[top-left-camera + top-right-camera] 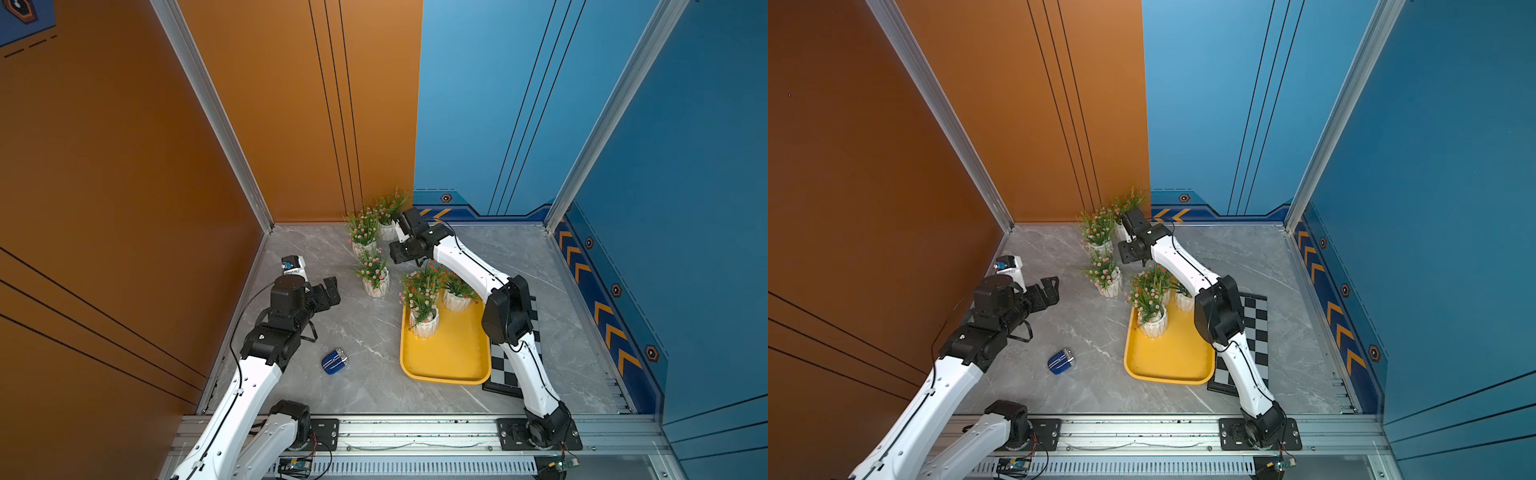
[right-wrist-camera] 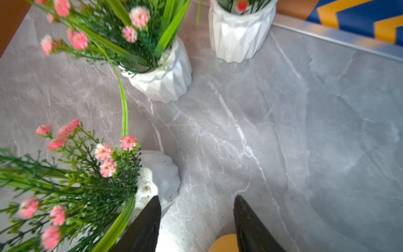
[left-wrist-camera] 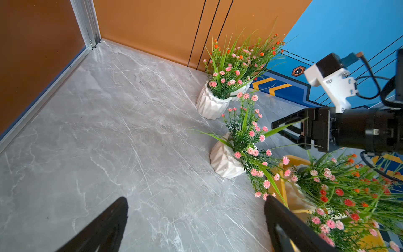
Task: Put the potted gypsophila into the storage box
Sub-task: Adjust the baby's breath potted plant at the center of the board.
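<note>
Yellow storage box (image 1: 449, 357) holds three pots (image 1: 424, 328) in a top view; the next potted gypsophila (image 1: 376, 284) stands on the desk (image 1: 519, 249) nearby.
Left wrist: left hand (image 3: 196, 198) spread, empty.
Right wrist: right hand (image 2: 196, 197) spread, empty, beside that pot. We risk snagging stems (image 2: 87, 192) and tipping it.

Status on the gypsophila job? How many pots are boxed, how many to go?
Done: front boxed pot, rear boxed pot and right boxed pot stand in the storage box. In hand: nothing; right tool hangs open beside the nearest table pot, left tool open, empty. Left: that pot, the middle pot and the wall pot.
</note>
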Tool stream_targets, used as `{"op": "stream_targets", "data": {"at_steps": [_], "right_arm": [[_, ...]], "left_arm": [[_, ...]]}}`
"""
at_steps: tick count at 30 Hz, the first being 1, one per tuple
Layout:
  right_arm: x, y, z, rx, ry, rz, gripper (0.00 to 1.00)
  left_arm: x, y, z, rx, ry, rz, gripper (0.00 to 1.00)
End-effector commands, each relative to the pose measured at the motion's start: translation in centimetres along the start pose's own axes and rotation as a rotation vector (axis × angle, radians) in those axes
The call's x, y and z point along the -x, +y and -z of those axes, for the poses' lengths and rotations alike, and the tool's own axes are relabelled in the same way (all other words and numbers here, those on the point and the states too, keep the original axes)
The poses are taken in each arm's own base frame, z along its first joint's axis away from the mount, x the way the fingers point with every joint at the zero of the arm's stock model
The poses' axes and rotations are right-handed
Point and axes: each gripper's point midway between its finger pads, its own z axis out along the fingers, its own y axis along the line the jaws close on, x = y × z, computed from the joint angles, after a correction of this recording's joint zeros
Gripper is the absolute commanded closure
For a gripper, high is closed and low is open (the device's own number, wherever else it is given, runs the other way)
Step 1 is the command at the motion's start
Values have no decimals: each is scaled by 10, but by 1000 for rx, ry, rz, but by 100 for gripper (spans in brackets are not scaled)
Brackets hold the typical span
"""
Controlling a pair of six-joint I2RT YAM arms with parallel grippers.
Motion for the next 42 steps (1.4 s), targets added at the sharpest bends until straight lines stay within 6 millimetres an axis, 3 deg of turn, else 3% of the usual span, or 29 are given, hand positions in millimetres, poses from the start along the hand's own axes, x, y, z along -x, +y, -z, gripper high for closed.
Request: {"op": "stream_targets", "data": {"at_steps": [1, 8, 17, 24, 29, 36, 42], "right_arm": [[-14, 13, -10, 49, 56, 14, 47], [-28, 28, -31, 81, 96, 32, 49], [-31, 33, -40, 60, 92, 30, 56], [-15, 26, -20, 2, 39, 13, 57], [-5, 33, -3, 29, 11, 13, 54], [-18, 49, -11, 74, 46, -7, 57], [-15, 38, 2, 8, 21, -2, 57]], "left_arm": [[3, -6, -5, -46, -4, 10, 2], [-2, 0, -14, -37, 16, 20, 2], [-1, 6, -18, -31, 24, 20, 2], [-5, 7, -20, -39, 33, 36, 2], [-7, 7, -19, -41, 31, 44, 2], [-7, 8, -16, -44, 24, 54, 2], [-9, 7, -13, -50, 23, 60, 2]]}}
